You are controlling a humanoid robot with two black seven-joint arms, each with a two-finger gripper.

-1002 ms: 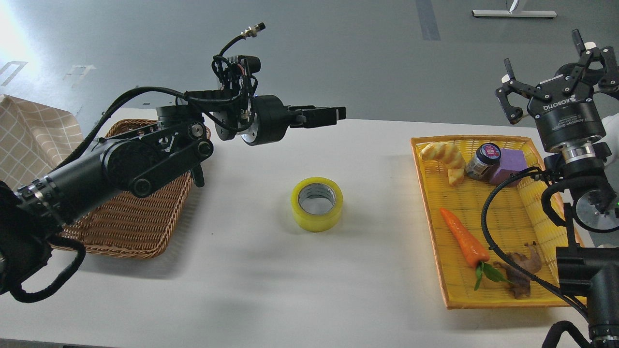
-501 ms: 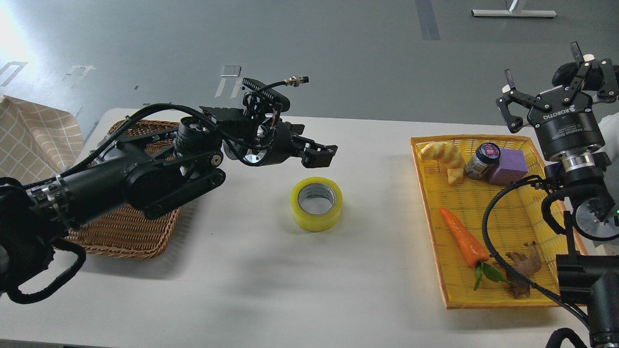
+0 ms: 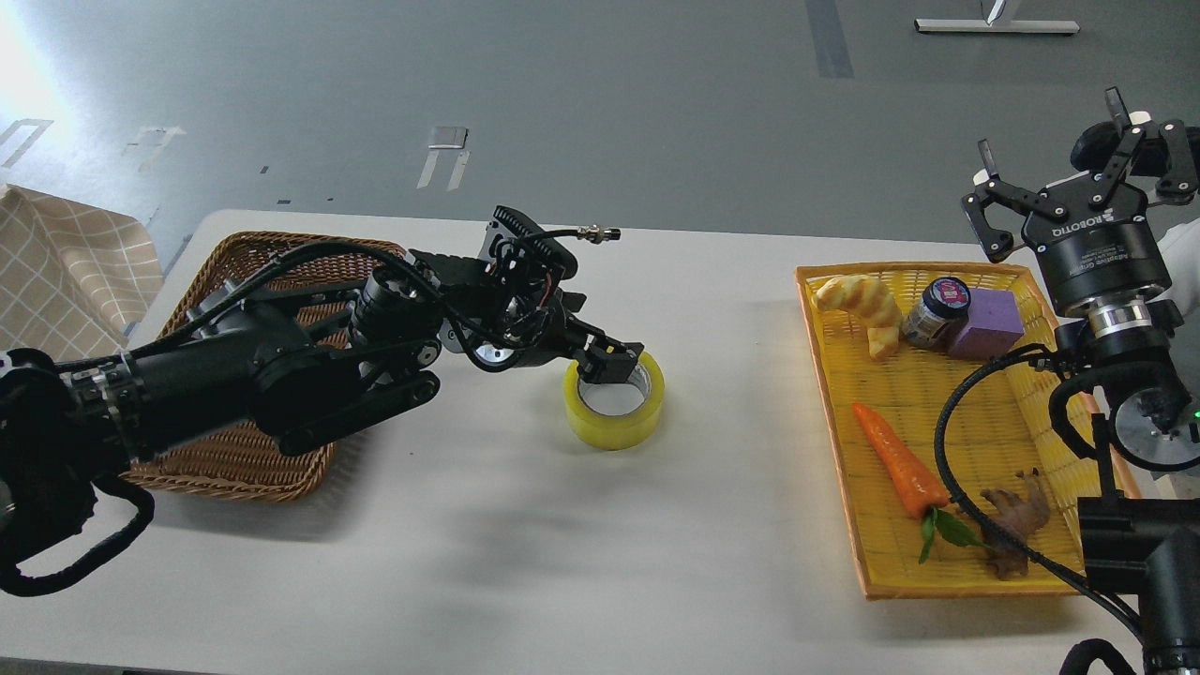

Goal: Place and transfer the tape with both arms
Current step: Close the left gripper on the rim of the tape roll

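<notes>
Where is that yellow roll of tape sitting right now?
The tape lies flat near the middle of the white table, between the brown wicker basket and the yellow tray, with the left gripper at its top rim.

Bare table (image 3: 525, 525) surrounds the tape (image 3: 614, 410); baskets flank well apart.

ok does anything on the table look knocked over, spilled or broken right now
Nothing stands out. The tape roll lies flat on the white table with the left hand at its near rim. The carrot, jar and purple block sit inside the yellow tray. The wicker basket sits level.
</notes>
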